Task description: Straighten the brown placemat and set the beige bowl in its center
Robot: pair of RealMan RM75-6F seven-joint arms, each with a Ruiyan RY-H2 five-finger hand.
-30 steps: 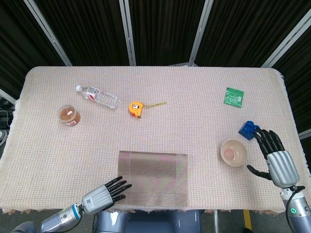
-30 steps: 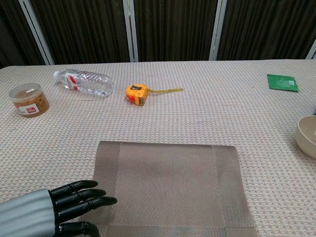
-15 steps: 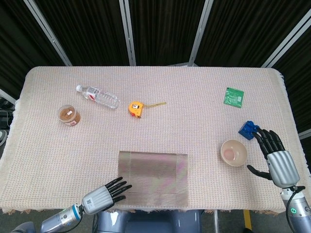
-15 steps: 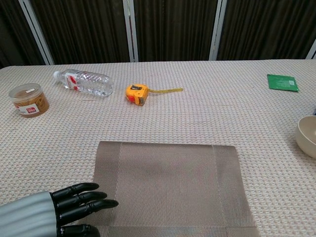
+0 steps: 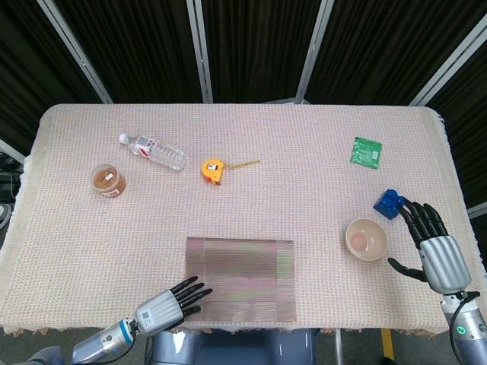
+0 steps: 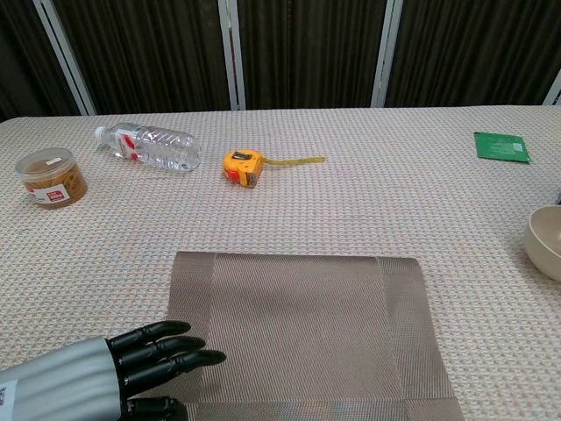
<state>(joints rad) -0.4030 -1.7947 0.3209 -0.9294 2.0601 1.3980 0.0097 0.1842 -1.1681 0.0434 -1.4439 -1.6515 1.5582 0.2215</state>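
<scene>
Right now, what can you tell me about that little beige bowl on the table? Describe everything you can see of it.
The beige bowl is small, round and smooth, perhaps ceramic or plastic. It stands upright on the woven tablecloth and looks empty, its inside faintly pinkish. It sits to the right of the brown placemat, well apart from it, with a blue block just behind. The right hand waits beside it, fingers spread, not touching. In the chest view only its left part shows at the frame's edge.
</scene>
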